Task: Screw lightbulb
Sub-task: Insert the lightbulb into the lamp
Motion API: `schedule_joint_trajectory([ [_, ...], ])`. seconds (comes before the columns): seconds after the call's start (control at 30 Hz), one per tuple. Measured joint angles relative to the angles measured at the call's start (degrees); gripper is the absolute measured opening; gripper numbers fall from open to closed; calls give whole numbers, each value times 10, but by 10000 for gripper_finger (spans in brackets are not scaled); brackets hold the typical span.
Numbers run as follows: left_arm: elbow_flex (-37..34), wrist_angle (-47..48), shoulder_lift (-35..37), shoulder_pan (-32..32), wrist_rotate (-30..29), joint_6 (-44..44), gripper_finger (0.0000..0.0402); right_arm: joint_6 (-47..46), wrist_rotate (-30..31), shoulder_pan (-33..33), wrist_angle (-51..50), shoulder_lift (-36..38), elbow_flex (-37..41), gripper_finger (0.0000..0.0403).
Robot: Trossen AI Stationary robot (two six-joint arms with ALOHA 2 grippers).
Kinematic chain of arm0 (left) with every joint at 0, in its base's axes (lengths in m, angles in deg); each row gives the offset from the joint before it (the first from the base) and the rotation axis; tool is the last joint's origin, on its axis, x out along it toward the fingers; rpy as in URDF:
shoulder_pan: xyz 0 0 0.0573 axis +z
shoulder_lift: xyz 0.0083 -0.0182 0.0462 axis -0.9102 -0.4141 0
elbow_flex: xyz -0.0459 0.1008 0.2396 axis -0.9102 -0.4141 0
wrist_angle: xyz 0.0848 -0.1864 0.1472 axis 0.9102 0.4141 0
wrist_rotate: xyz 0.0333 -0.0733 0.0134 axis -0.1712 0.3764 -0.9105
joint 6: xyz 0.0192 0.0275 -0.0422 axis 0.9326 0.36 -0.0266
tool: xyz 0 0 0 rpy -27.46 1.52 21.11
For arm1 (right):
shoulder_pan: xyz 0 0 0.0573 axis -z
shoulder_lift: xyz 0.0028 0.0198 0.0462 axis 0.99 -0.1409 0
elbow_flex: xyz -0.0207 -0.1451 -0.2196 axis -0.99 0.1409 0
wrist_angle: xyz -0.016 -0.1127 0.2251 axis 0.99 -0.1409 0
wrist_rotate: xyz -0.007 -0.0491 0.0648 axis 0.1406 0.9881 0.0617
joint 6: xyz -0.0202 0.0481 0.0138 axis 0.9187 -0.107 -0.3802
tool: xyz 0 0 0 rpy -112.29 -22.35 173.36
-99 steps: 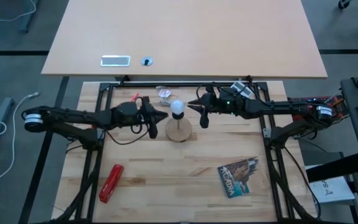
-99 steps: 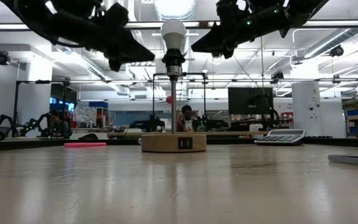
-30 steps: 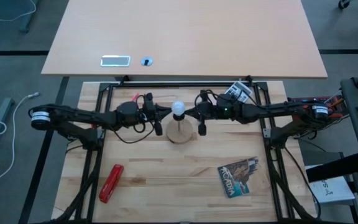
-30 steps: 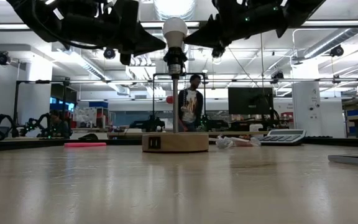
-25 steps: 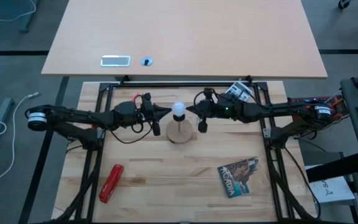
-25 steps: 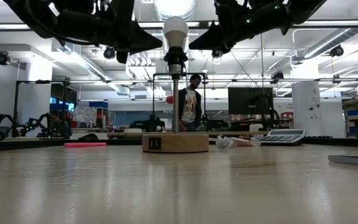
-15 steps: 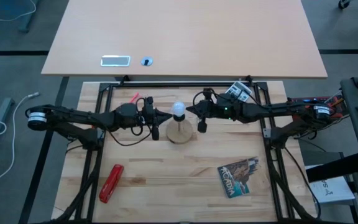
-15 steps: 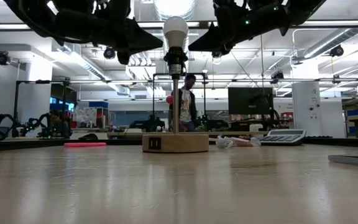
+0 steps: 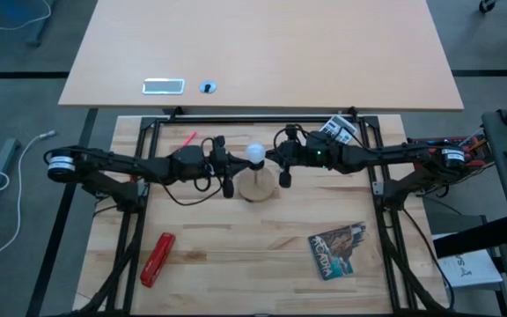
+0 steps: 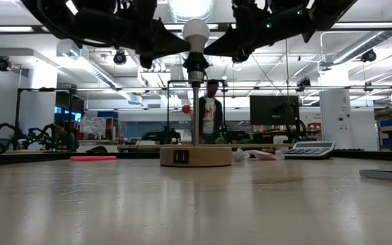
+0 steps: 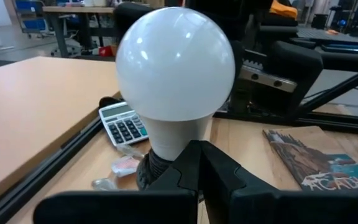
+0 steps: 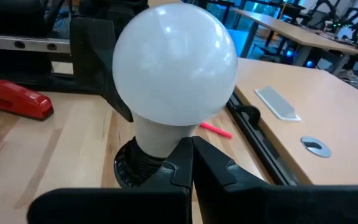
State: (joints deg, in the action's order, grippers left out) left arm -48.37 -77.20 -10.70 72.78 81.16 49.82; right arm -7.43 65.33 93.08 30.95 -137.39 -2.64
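Lightbulb (image 9: 254, 154) sits upright in the black socket (image 10: 195, 66) atop the thin post of the round wooden base (image 9: 255, 184), directly between the two end effectors. Left end effector (image 9: 232, 165) is closed, its tip pressed up against the bulb's neck on one side; right end effector (image 9: 274, 157) is likewise closed, its tip at the neck on the opposite side. Neither holds the bulb between its fingers: in both wrist views the shut fingers meet in a point just under the white globe.

Judgement: bulb looks already seated, so the step in hand is the turning or final snugging of the thread, done by nudging with closed tips. How deep the thread sits cannot be told. The next move calls for a light sideways push at the neck from both sides at once. The base stands free on the table (image 9: 236, 255), so an uneven push could slide or tip it.
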Motion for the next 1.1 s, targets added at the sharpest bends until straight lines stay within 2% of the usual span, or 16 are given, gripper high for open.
schedule_joint_trajectory([
  [0.57, 5, 24, -5, -1, -35, 0, 0, 7, -28, -4, -14, 0, 0, 0],
  [0.73, 6, 28, -6, 3, -72, 0, 0, 10, -104, -10, -8, 0, 0, 0],
  [0.97, 6, 52, 3, 0, -85, -5, 0, 18, -86, -14, -25, 12, 0, 0],
  [1.1, 6, 87, 22, -5, -82, -7, 0, 39, -34, -11, -68, 38, 0, 0],
])
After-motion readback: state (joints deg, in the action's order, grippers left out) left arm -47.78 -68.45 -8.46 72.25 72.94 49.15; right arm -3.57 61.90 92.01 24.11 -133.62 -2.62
